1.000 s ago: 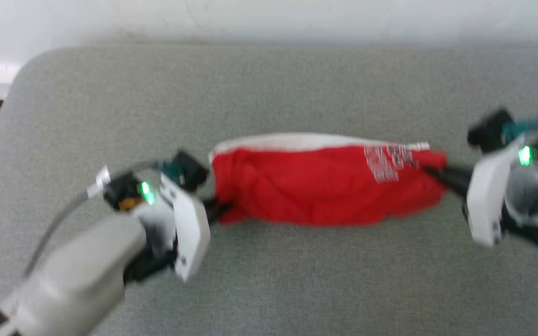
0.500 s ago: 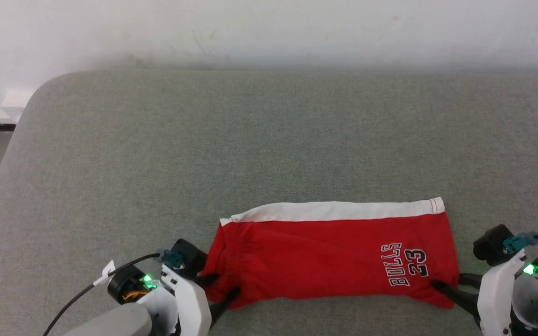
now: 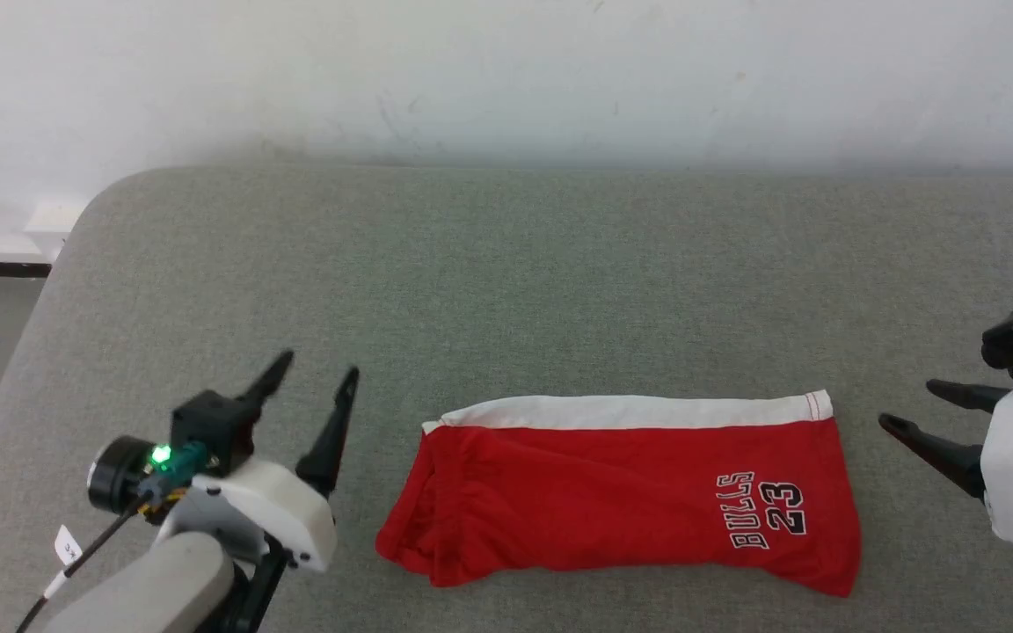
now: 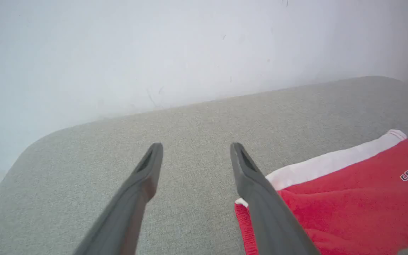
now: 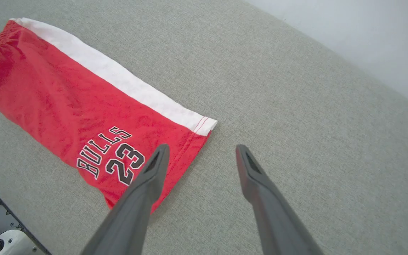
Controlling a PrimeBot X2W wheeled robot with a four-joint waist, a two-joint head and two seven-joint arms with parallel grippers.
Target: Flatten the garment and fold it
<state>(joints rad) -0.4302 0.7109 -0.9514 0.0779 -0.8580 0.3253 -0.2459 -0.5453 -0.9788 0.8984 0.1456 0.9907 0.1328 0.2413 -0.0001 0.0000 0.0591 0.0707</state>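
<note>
Left gripper (image 3: 316, 369) first: its two dark fingers are spread wide with nothing between them. It hangs just off the gathered, crinkled end of the garment (image 3: 621, 492), clear of the cloth. Over to the right gripper (image 3: 908, 404): it is spread wide too and empty, parked off the garment's opposite, stitched end with its tips aimed back at the fabric and a strip of bare padding between them. In the right wrist view one finger crosses in front of the garment's red corner.

Between the two grippers the garment lies flat as one long red panel on the grey padded surface (image 3: 506, 264). A white band (image 3: 630, 411) runs along its far edge. The "BULLS 23" print (image 3: 766, 510) faces up, close to the end nearest the right gripper. The garment's near edge runs a little uneven, with soft creases bunched towards the gathered end. Beyond the garment's far edge the padding carries on to a pale wall (image 3: 506, 70).
</note>
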